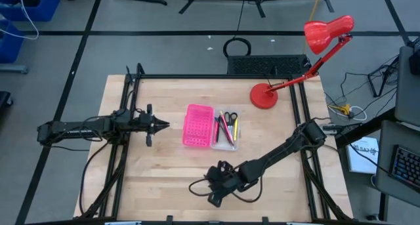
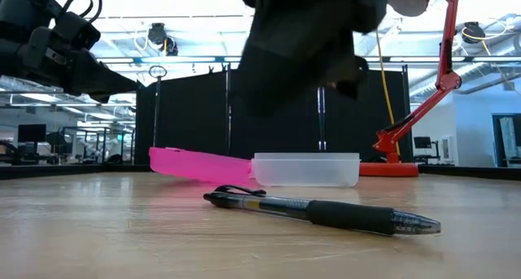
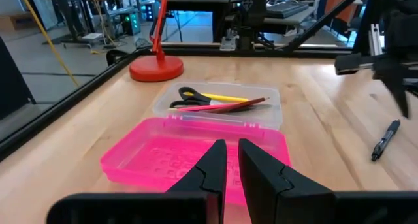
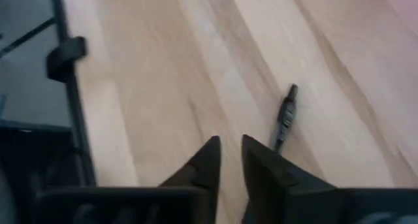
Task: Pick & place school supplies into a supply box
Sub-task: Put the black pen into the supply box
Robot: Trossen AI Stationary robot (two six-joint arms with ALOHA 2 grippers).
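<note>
A black pen lies flat on the wood near the table's near edge; it also shows in the right wrist view as the pen and in the left wrist view as the pen. My right gripper hovers slightly open above the table, short of the pen, touching nothing; the high view has the right gripper near the near edge. The clear supply box holds black-handled scissors and pink and yellow pens. My left gripper waits slightly open, left of the pink tray.
A red desk lamp stands on its round base at the far right of the table. The pink tray lies against the clear box's left side. Black frame rails run along the table's left and right sides. Bare wood spreads around the pen.
</note>
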